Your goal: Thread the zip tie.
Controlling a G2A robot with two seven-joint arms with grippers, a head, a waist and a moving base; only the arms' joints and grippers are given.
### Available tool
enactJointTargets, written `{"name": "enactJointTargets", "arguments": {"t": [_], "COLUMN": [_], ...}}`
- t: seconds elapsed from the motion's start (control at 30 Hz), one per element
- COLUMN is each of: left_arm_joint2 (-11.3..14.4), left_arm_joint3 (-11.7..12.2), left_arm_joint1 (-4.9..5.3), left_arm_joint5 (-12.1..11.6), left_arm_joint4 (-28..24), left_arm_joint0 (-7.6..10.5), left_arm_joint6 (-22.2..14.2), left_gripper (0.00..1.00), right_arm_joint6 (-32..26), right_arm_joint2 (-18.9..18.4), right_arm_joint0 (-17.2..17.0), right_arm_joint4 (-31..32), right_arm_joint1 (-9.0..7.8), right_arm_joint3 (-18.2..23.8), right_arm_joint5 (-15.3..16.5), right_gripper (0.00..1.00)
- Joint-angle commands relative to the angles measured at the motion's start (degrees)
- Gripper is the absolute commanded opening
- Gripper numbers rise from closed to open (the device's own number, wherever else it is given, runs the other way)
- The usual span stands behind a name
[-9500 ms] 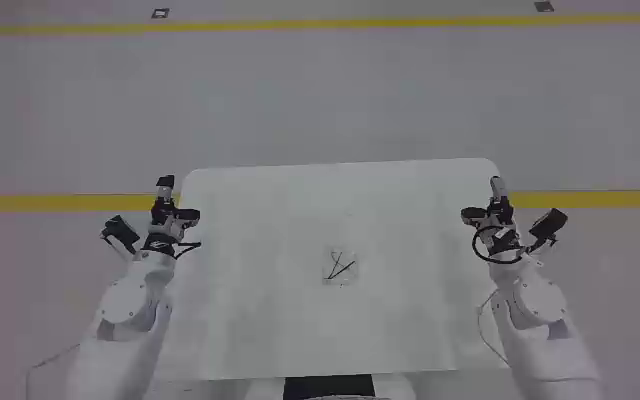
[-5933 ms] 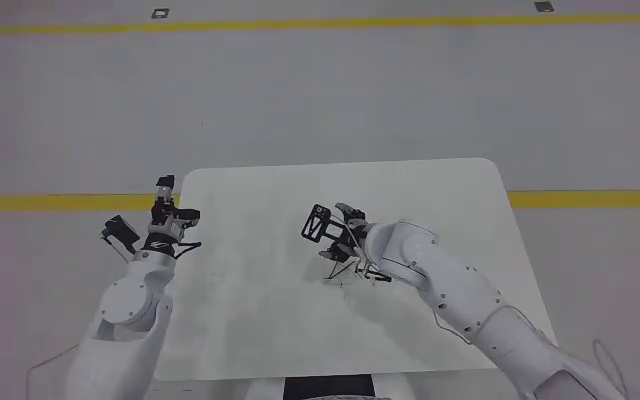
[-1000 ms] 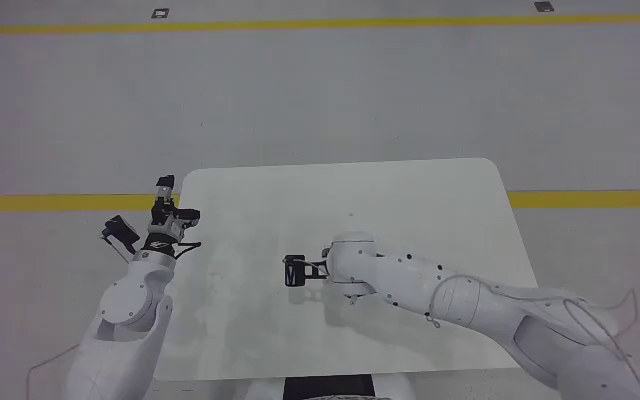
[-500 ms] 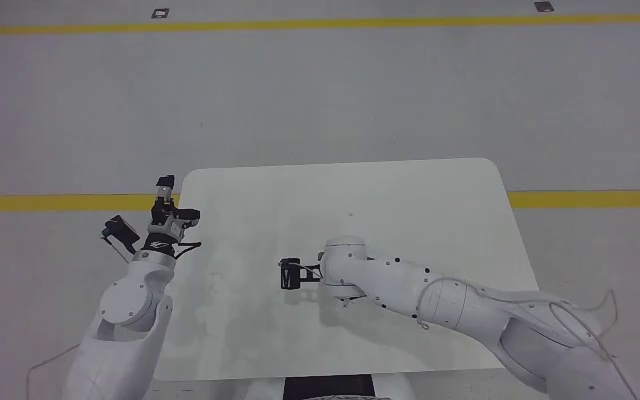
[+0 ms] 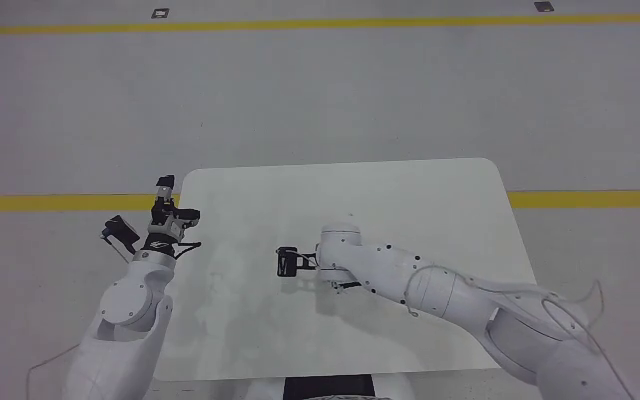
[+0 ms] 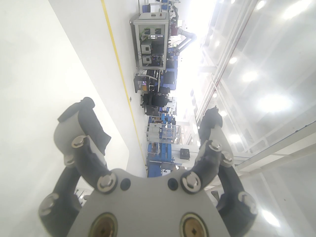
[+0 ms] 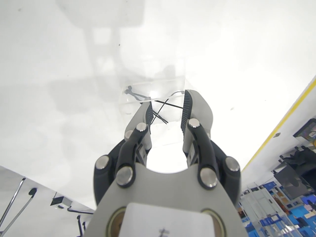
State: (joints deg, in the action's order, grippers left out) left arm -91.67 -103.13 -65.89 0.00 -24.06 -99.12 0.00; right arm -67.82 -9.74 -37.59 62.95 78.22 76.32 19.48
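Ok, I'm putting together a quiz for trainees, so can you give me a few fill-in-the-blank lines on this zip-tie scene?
1. The right gripper is ___, poised over the zip ties.
2. The zip ties are ___ in colour.
3. The left gripper holds ___.
4. The table is ___ in colour.

Missing words: open; black; nothing; white.
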Motion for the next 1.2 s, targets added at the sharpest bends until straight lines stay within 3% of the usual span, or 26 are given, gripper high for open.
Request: {"name": "enactJointTargets", "arguments": {"t": [0.0,0.53,0.77,1.17], "left_arm_joint2": [0.0,0.0,0.0,0.0], "left_arm_joint3": [0.0,0.0,0.0,0.0], "left_arm_joint1": [0.0,0.0,0.0,0.0], "left_arm_joint5": [0.0,0.0,0.0,0.0], "left_arm_joint4": [0.0,0.0,0.0,0.0], "left_arm_joint0": [0.0,0.0,0.0,0.0], "left_arm_joint6": [0.0,0.0,0.0,0.0], "left_gripper": [1.0,1.0,1.0,1.0], "right_arm_joint6": [-0.3,-5.6,-6.0,-5.6], "right_arm_joint2": [0.0,0.0,0.0,0.0], "right_arm_joint0": [0.1,-1.7,-2.9,-4.4], "right_arm_joint4": [-0.3,2.9,5.2,9.7], "right_arm_joint1": [0.35,2.28,3.16,4.97], "right_arm_joint3": [-0.5,-1.7,-2.4,-5.0], "right_arm_joint5": [0.0,0.0,0.0,0.0], "right_gripper": [0.26,0.25,0.3,0.25]}}
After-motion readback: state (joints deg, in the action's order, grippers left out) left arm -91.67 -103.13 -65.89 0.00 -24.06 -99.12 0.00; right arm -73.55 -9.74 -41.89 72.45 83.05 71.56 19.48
